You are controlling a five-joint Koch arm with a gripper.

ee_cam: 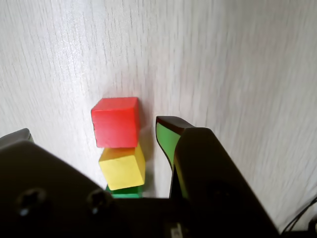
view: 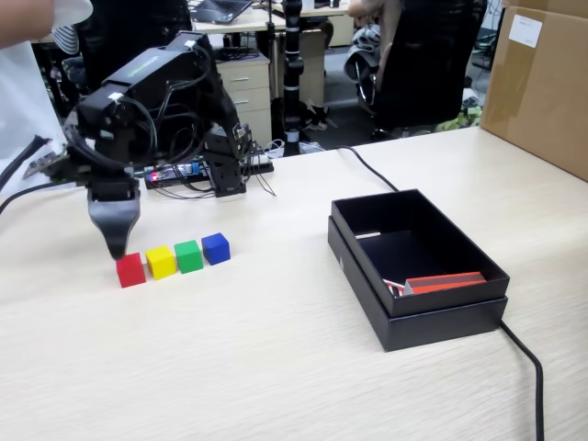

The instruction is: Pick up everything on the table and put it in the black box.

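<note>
Four small solid cubes sit in a touching row on the light beige wood-grain bench (view: pixel 276 367): red cube (view: pixel 130 269), yellow cube (view: pixel 161 261), green cube (view: pixel 188 255), blue cube (view: pixel 216 248), running left to right in the fixed view. The black Koch arm bends over the row's left end, its jaws pointing down with the tip just above and behind the red cube. In the wrist view one dark finger with a green inner face (ee_cam: pixel 166 139) stands just right of the red cube (ee_cam: pixel 115 121), not touching; the other finger is barely seen at the left edge, so jaws look released, nothing grasped. Yellow cube (ee_cam: pixel 122 166) and a sliver of green behind. The shallow matte black cardboard box (view: pixel 441 317) sits well right, red-orange strip (view: pixel 446 281) inside, no cubes in it. Black cable (view: pixel 528 363) runs beside the box.
</note>
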